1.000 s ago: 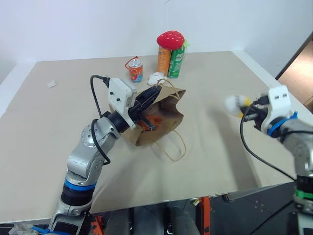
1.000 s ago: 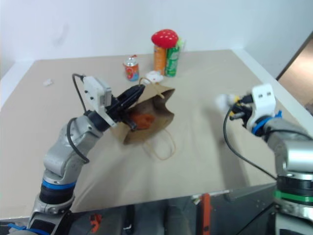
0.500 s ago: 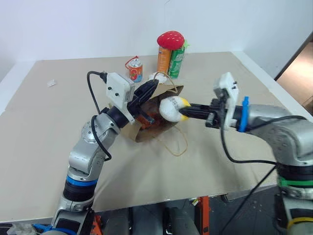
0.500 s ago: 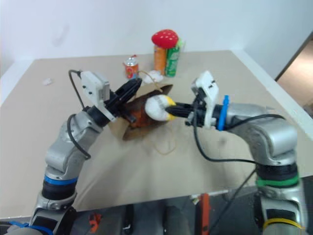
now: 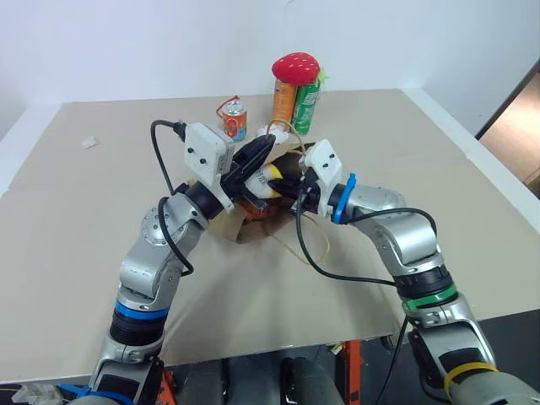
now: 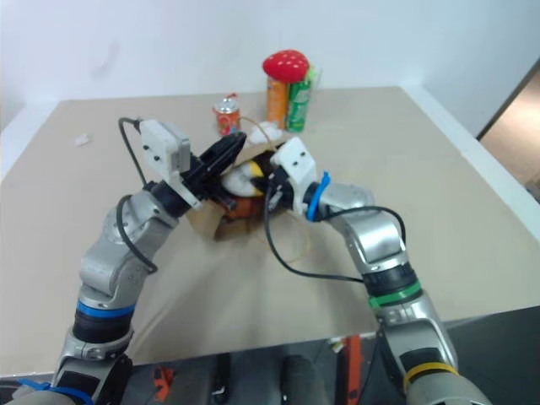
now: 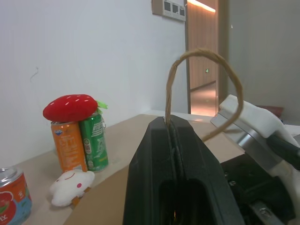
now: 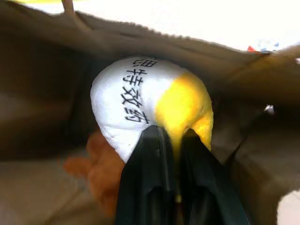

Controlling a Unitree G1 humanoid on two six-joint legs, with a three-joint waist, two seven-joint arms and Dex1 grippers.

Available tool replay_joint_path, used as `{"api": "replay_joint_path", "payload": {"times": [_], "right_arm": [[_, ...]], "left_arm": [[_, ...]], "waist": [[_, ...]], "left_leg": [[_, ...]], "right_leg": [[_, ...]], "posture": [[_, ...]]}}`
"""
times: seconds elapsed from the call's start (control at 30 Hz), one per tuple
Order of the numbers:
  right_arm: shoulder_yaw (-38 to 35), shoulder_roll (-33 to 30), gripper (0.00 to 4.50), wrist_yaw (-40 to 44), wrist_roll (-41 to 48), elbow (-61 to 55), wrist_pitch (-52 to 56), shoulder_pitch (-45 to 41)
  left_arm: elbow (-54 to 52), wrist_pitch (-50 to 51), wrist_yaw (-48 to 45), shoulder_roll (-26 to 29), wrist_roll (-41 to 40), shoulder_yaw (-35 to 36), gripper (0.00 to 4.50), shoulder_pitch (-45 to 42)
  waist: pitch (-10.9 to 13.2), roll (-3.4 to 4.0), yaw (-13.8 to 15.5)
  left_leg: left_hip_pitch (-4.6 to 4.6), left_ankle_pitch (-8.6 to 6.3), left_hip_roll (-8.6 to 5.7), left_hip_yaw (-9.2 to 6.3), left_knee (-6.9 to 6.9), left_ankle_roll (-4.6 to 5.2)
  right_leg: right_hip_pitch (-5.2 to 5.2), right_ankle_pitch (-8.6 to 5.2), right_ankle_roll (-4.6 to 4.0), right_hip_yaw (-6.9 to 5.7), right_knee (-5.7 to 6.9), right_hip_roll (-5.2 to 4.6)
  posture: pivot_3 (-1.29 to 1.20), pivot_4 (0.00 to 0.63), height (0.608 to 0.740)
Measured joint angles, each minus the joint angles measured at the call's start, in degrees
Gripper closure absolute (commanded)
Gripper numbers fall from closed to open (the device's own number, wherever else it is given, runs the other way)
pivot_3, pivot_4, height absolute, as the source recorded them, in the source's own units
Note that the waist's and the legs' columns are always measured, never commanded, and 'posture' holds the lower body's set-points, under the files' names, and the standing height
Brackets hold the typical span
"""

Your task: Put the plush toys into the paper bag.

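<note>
The left gripper (image 7: 171,136) is pinching the paper bag's (image 5: 245,229) cord handle (image 7: 206,70) between fully closed fingers, lifting the bag's mouth above the table (image 5: 76,211); the right gripper (image 8: 171,150) is reaching inside, its narrowly parted fingers clasping the white-and-yellow egg toy (image 8: 150,103); an orange-brown plush (image 8: 101,171) is lying beneath it in the bag.

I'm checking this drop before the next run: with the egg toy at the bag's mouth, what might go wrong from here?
The left gripper holds the paper bag up by one thin cord handle; if the cord slips, the mouth may collapse. The egg toy is pinched by the right gripper just inside the mouth, so it might snag on the fingers or roll back out. An orange toy already lies inside and could block it.
</note>
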Motion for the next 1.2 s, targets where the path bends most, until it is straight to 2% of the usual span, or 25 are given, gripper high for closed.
{"api": "replay_joint_path", "payload": {"times": [0.03, 0.13, 0.17, 0.2, 0.37, 0.5, 0.57, 0.73, 0.83, 0.9, 0.97, 1.0, 1.2], "right_arm": [[0.0, 0.2, 2.23, -0.3, -0.1, 0.0, 0.0, 0.0], [-0.6, -0.4, 0.95, 0.0, -0.3, -0.3, 0.0, 0.3], [-0.9, -0.9, 0.35, 0.3, -0.3, -0.5, 0.1, 0.6], [-1.3, -1.5, 0.05, 0.8, -0.1, -1.1, 0.4, 0.8], [-5.9, -8.6, 0.05, 6.0, 5.7, -8.7, 7.0, 2.8], [-9.6, -20.3, 0.05, 14.6, 12.8, -16.0, 14.5, 6.4], [-11.3, -23.3, 0.05, 16.2, 15.1, -16.8, 17.9, 8.6], [-12.2, -23.2, 0.05, 15.1, 18.3, -19.3, 22.1, 14.4], [-9.6, -18.4, 0.05, 10.5, 16.0, -18.4, 21.5, 16.1], [-7.7, -16.1, 0.58, 7.9, 13.9, -16.2, 20.9, 16.3], [-6.9, -15.2, 1.35, 6.3, 12.0, -14.2, 20.2, 16.3], [-6.6, -15.1, 1.54, 5.9, 11.2, -13.5, 19.5, 16.3], [-6.6, -15.2, 4.46, 5.9, 7.8, -11.2, 15.2, 16.6]], "left_arm": [[0.0, 0.0, 0.0, 0.0, 0.0, 0.0, 4.5, 0.0], [0.0, 0.0, 0.0, 0.0, 0.0, 0.0, 4.5, 0.0], [0.0, 0.0, 0.0, 0.0, 0.0, 0.0, 4.5, 0.0], [0.0, 0.0, 0.0, 0.0, 0.0, 0.0, 4.5, 0.0], [0.0, 0.0, -0.1, 0.1, 0.0, 0.0, 4.5, -0.1], [0.1, -0.1, -0.1, 0.1, 0.2, -0.1, 4.5, -0.2], [0.2, -0.4, -0.1, 0.1, 0.4, 0.0, 4.5, -0.2], [0.4, -0.9, -0.2, -0.3, 0.5, -0.4, 4.5, -0.2], [0.5, -1.0, -0.2, -0.6, 0.5, -0.5, 4.5, -0.2], [0.5, -1.0, -0.2, -0.8, 0.5, -0.7, 4.5, -0.2], [0.5, -0.9, -0.2, -0.7, 0.5, -0.7, 4.5, -0.2], [0.5, -0.9, -0.2, -0.5, 0.5, -0.7, 4.5, -0.2], [0.5, -0.7, -0.2, 0.1, 0.4, -0.6, 4.5, -0.2]], "waist": [[0.0, 0.0, 0.0], [0.0, 0.0, 0.0], [0.0, 0.0, 0.0], [0.0, 0.0, 0.0], [0.0, 0.0, 0.0], [0.0, 0.0, 0.1], [0.0, -0.03, 0.1], [0.0, -0.06, -0.1], [0.0, -0.07, -0.1], [0.0, -0.07, -0.1], [0.0, -0.07, -0.1], [0.0, -0.07, 0.0], [0.0, -0.08, 0.0]], "left_leg": [[0.0, 0.0, 0.01, 0.01, 0.0, -0.01], [0.0, -0.01, 0.01, 0.01, 0.0, -0.02], [0.0, -0.02, 0.01, 0.02, 0.0, -0.02], [0.0, -0.02, 0.01, 0.01, 0.0, -0.03], [0.0, -0.02, 0.03, -0.01, 0.0, -0.02], [0.01, -0.07, 0.02, -0.04, 0.0, -0.1], [0.03, -0.08, 0.02, -0.07, 0.0, -0.11], [0.2, -0.1, 0.01, -0.26, 0.0, -0.14], [0.21, -0.1, 0.0, -0.31, 0.05, -0.15], [0.2, -0.1, -0.01, -0.27, 0.05, -0.15], [0.19, -0.09, -0.03, -0.23, 0.05, -0.15], [0.18, -0.09, -0.04, -0.23, 0.05, -0.14], [0.17, -0.09, -0.05, -0.2, 0.04, -0.14]], "right_leg": [[-0.01, 0.01, -0.02, 0.02, 0.0, -0.01], [-0.01, 0.01, -0.02, 0.04, 0.0, -0.02], [-0.01, 0.01, -0.02, 0.04, 0.0, -0.02], [-0.02, 0.01, -0.02, 0.04, 0.0, -0.02], [-0.02, 0.0, -0.02, 0.04, 0.0, -0.01], [0.0, -0.04, -0.07, 0.02, -0.01, -0.04], [-0.01, -0.04, -0.09, 0.05, -0.01, -0.05], [0.01, 0.07, -0.23, 0.13, -0.01, 0.1], [-0.01, 0.1, -0.26, 0.16, -0.01, 0.13], [0.0, 0.11, -0.25, 0.18, -0.01, 0.12], [0.0, 0.12, -0.23, 0.23, -0.01, 0.11], [0.0, 0.12, -0.23, 0.23, -0.01, 0.1], [-0.02, 0.09, -0.18, 0.26, -0.01, 0.13]], "posture": [[0.0, 0.15, 0.74], [0.0, 0.15, 0.74], [0.0, 0.15, 0.74], [0.0, 0.15, 0.74], [0.0, 0.15, 0.74], [0.0, 0.15, 0.74], [0.0, 0.15, 0.74], [0.0, 0.15, 0.74], [0.0, 0.15, 0.74], [0.0, 0.15, 0.74], [0.0, 0.15, 0.74], [0.0, 0.15, 0.74], [0.0, 0.15, 0.74]]}}
